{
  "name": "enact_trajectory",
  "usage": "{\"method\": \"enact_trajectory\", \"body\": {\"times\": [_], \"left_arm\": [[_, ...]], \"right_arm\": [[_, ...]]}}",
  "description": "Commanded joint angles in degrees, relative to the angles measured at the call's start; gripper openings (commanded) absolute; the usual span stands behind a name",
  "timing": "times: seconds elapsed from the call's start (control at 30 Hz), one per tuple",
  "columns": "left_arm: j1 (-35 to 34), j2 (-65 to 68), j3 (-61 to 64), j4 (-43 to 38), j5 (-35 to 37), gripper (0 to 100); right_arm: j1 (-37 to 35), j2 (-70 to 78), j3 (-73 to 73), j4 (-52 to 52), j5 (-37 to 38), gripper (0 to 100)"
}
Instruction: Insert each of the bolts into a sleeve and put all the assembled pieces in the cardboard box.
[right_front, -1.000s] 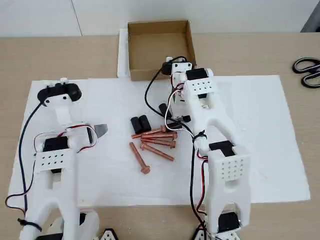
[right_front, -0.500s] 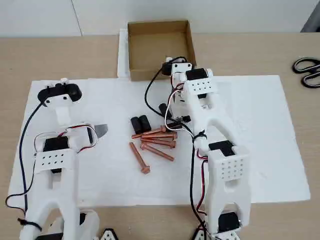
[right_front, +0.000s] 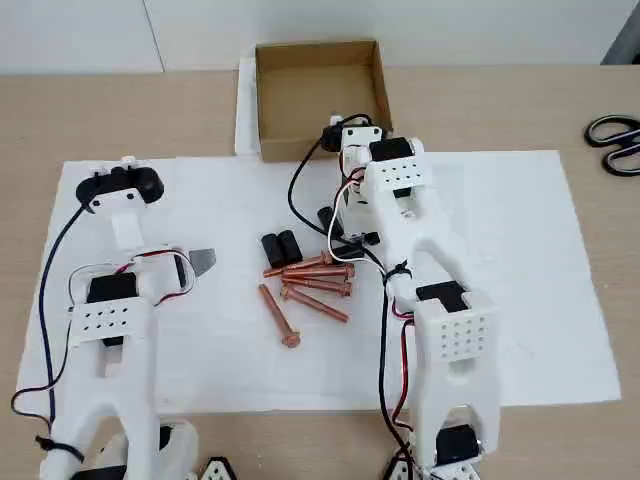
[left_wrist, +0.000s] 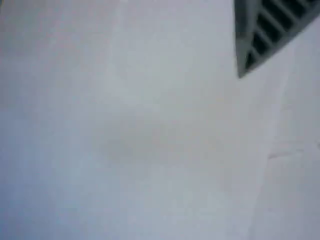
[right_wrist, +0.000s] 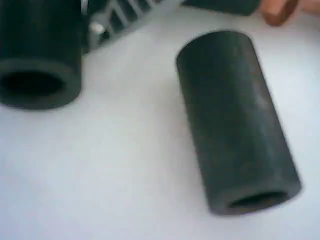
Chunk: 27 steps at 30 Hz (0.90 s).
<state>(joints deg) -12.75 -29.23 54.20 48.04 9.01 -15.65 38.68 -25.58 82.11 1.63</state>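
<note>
Several copper bolts (right_front: 310, 278) lie in a loose heap on the white paper at mid-table. Two black sleeves (right_front: 280, 246) lie side by side just behind them. My right gripper (right_front: 340, 232) hangs low over two more sleeves beside the bolt heads. In the right wrist view one sleeve (right_wrist: 235, 120) lies on its side close up. Another sleeve (right_wrist: 37, 55) shows its open end beside a grey ribbed part of the gripper. The open cardboard box (right_front: 268, 100) sits at the far edge. My left gripper (right_front: 203, 262) rests over bare paper, left of the sleeves.
The white paper sheet (right_front: 520, 250) covers most of the table. Black scissors (right_front: 615, 140) lie at the far right on the wood. Cables hang off the right arm near the sleeves. The left wrist view shows blank paper (left_wrist: 125, 140).
The right arm has barely moved. The left arm, bolts and sleeves have not moved.
</note>
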Motion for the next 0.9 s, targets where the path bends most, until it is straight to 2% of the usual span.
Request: {"method": "enact_trajectory", "body": {"times": [0.0,0.17,0.5,0.63,0.8,0.87], "left_arm": [[0.0,-0.44,-0.31,-1.14,0.18,31],[0.0,-0.26,-0.31,-1.14,0.18,31],[0.0,-0.26,-0.31,-0.97,0.18,31],[0.0,-0.26,-0.22,-0.97,0.18,31],[0.0,-0.26,-0.22,-0.97,0.18,31],[0.0,-0.26,-0.22,-0.97,0.18,31]], "right_arm": [[-0.48,0.04,-0.88,-0.48,-0.26,20.1],[0.92,0.13,-0.7,-0.57,-0.44,8.7],[3.65,-0.22,-0.7,0.04,-0.09,3.8],[3.56,-0.13,-0.7,0.04,-0.35,4.6],[3.21,-0.48,-0.79,1.8,0.0,14.5],[3.21,-0.57,-0.79,1.98,0.09,14.9]]}}
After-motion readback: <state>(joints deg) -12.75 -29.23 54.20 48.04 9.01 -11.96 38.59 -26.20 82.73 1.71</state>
